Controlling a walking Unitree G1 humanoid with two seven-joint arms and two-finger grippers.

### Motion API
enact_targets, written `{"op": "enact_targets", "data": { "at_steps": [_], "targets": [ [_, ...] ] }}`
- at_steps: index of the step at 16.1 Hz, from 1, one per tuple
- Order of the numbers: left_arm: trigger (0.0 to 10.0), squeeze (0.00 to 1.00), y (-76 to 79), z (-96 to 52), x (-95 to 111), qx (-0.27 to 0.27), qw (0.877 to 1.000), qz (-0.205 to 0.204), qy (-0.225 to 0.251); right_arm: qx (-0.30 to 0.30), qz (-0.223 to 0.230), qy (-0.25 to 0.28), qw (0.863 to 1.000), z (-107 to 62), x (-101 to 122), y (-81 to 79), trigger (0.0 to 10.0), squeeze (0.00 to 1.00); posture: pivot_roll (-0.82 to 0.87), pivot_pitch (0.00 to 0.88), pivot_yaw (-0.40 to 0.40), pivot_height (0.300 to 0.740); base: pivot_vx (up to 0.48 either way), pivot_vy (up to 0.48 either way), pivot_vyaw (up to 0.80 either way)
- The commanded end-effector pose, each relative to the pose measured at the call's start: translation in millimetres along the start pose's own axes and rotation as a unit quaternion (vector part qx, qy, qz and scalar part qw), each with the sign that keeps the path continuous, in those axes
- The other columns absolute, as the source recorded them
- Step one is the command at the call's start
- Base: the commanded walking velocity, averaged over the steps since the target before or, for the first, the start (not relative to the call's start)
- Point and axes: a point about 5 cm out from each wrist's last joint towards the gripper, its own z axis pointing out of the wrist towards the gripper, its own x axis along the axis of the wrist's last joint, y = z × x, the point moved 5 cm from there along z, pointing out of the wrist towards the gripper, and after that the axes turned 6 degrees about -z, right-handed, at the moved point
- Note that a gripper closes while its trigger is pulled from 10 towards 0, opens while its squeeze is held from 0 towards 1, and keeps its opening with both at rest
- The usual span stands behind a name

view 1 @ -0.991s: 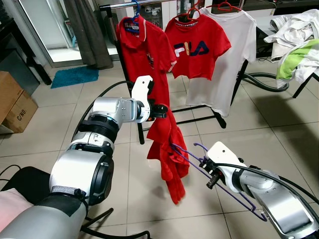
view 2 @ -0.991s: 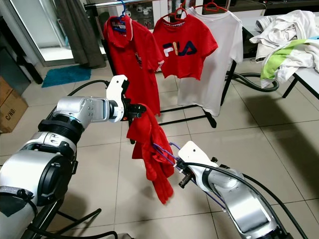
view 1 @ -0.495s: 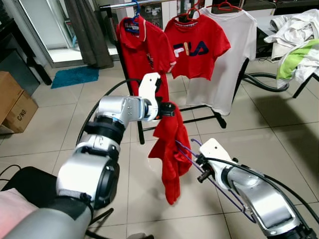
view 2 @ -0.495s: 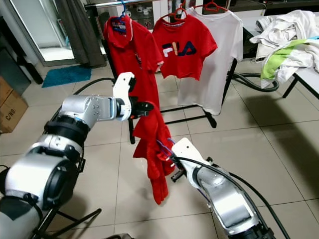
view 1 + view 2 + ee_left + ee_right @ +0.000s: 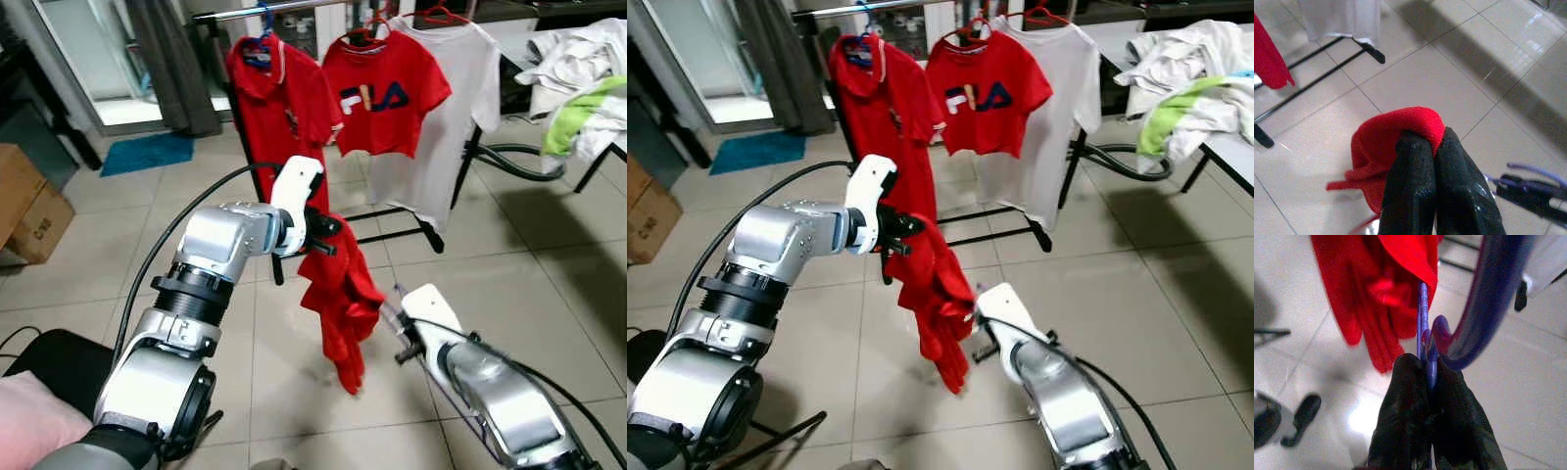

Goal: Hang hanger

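The left tool (image 5: pixel 1435 161) is clenched on a fold of a red shirt (image 5: pixel 341 294), its two black fingers (image 5: pixel 1410 186) pinched together with the cloth bulging out over their tips. It holds the shirt up in front of the clothes rack (image 5: pixel 431 230), so the rest of the cloth hangs free toward the floor and stays open to whatever is pushed into it.

The right tool (image 5: pixel 1427 377) is clamped on the neck of a purple hanger (image 5: pixel 1484 298), just below its hook. From that grip one thin arm of the hanger runs straight up into the hanging folds, which looks like an effort to thread the hanger inside the shirt before it goes on the rack. The hanger sits below and in front of the rack, well apart from the rail (image 5: pixel 294 8).

On the rail three shirts already hang: a red polo (image 5: pixel 279 108), a red printed shirt (image 5: pixel 384 93) and a white shirt (image 5: pixel 441 117). To the right of the rack a worktop (image 5: pixel 612 157) carries a heap of laundry (image 5: pixel 578 93).
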Motion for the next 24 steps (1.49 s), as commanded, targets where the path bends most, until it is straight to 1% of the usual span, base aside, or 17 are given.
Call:
{"op": "enact_targets", "data": {
  "at_steps": [1, 2, 4, 5, 6, 8, 9, 10, 12, 14, 15, 16, 17, 18, 19, 22, 24],
  "targets": [
    [1.3, 0.00, 1.8, -3.0, 2.5, 0.004, 1.000, 0.027, 0.004, 0.007, 0.022, 0.046, 0.999, -2.6, 22.1, 0.5, 10.0, 0.00, -0.01, 0.000, 0.137, 0.740, 0.000, 0.000, 0.00],
    [1.4, 0.00, -0.7, -1.5, -0.4, 0.015, 0.999, 0.039, 0.002, 0.020, 0.050, 0.067, 0.996, -4.3, 31.7, -1.2, 10.0, 0.00, -0.01, 0.000, 0.137, 0.740, 0.000, 0.000, 0.00],
    [0.9, 0.00, -7.5, -2.2, -0.2, 0.042, 0.997, 0.066, 0.012, 0.048, 0.093, 0.097, 0.990, -8.2, 46.8, -6.8, 10.0, 0.00, -0.02, 0.000, 0.136, 0.740, 0.000, 0.000, 0.00],
    [0.0, 0.00, -11.3, -3.8, 5.4, 0.050, 0.994, 0.087, 0.031, 0.076, 0.108, 0.110, 0.985, -11.6, 53.3, -13.9, 10.0, 0.00, -0.02, 0.000, 0.136, 0.740, 0.000, 0.000, 0.00],
    [0.0, 0.00, -21.2, -6.7, 5.2, 0.070, 0.988, 0.134, 0.026, 0.114, 0.080, 0.108, 0.984, -16.2, 51.7, -24.7, 10.0, 0.00, -0.02, 0.000, 0.134, 0.740, 0.000, 0.000, 0.00],
    [0.0, 0.00, -24.6, -10.7, 8.1, 0.060, 0.985, 0.160, 0.029, 0.145, 0.030, 0.095, 0.984, -20.1, 38.1, -29.6, 10.0, 0.00, -0.02, 0.000, 0.132, 0.740, 0.000, 0.000, 0.00],
    [0.0, 0.00, -24.6, -11.9, 7.6, 0.055, 0.985, 0.161, 0.025, 0.155, 0.019, 0.097, 0.983, -21.7, 35.9, -30.2, 10.0, 0.00, -0.02, 0.000, 0.132, 0.740, 0.000, 0.000, 0.00],
    [0.0, 0.00, -20.9, -15.0, 4.9, 0.029, 0.985, 0.171, 0.008, 0.171, -0.002, 0.113, 0.979, -26.7, 35.6, -26.7, 10.0, 0.00, -0.02, 0.000, 0.130, 0.740, 0.000, 0.000, 0.00],
    [0.0, 0.00, -16.1, -16.4, 1.0, 0.002, 0.984, 0.180, -0.006, 0.177, -0.023, 0.132, 0.975, -30.7, 40.2, -21.0, 10.0, 0.00, -0.01, 0.000, 0.130, 0.740, 0.000, 0.000, 0.00],
    [0.0, 0.00, -7.2, -16.0, -3.7, -0.032, 0.980, 0.196, -0.019, 0.179, -0.041, 0.133, 0.974, -30.2, 43.9, -16.3, 10.0, 0.00, -0.01, 0.000, 0.129, 0.740, 0.000, 0.000, 0.00],
    [0.0, 0.00, -6.0, -15.8, -3.8, -0.034, 0.980, 0.197, -0.019, 0.176, -0.040, 0.128, 0.975, -28.9, 43.6, -16.3, 10.0, 0.00, -0.01, 0.000, 0.129, 0.740, 0.000, 0.000, 0.00],
    [0.0, 0.00, -3.6, -14.8, -2.3, -0.035, 0.980, 0.195, -0.016, 0.170, -0.030, 0.110, 0.979, -24.3, 41.1, -19.1, 10.0, 0.00, -0.01, 0.000, 0.128, 0.740, 0.000, 0.000, 0.00],
    [0.0, 0.00, -0.2, -13.3, 2.4, -0.032, 0.982, 0.185, -0.003, 0.166, -0.017, 0.077, 0.983, -19.2, 33.0, -26.6, 10.0, 0.00, -0.01, 0.000, 0.128, 0.740, 0.000, 0.000, 0.00],
    [0.0, 0.00, 1.5, -12.9, 4.8, -0.031, 0.983, 0.180, 0.004, 0.163, -0.013, 0.062, 0.985, -17.0, 28.6, -30.2, 10.0, 0.00, -0.01, 0.000, 0.128, 0.740, 0.000, 0.000, 0.00],
    [0.0, 0.00, 9.1, -13.1, 10.7, -0.037, 0.985, 0.167, 0.017, 0.147, -0.003, 0.035, 0.988, -11.8, 19.5, -35.7, 10.0, 0.00, -0.01, 0.000, 0.128, 0.740, 0.000, 0.000, 0.00],
    [0.0, 0.00, 15.0, -14.7, 16.3, -0.042, 0.987, 0.155, 0.028, 0.127, 0.010, 0.021, 0.992, -8.3, 16.4, -34.0, 10.0, 0.00, -0.02, 0.000, 0.132, 0.740, 0.000, 0.000, 0.00],
    [0.0, 0.00, 13.3, -17.9, 20.5, -0.033, 0.987, 0.154, 0.033, 0.081, 0.030, -0.001, 0.996, -4.1, 9.1, -20.0, 10.0, 0.00, -0.02, 0.000, 0.134, 0.740, 0.000, 0.000, 0.00]
  ]
}}
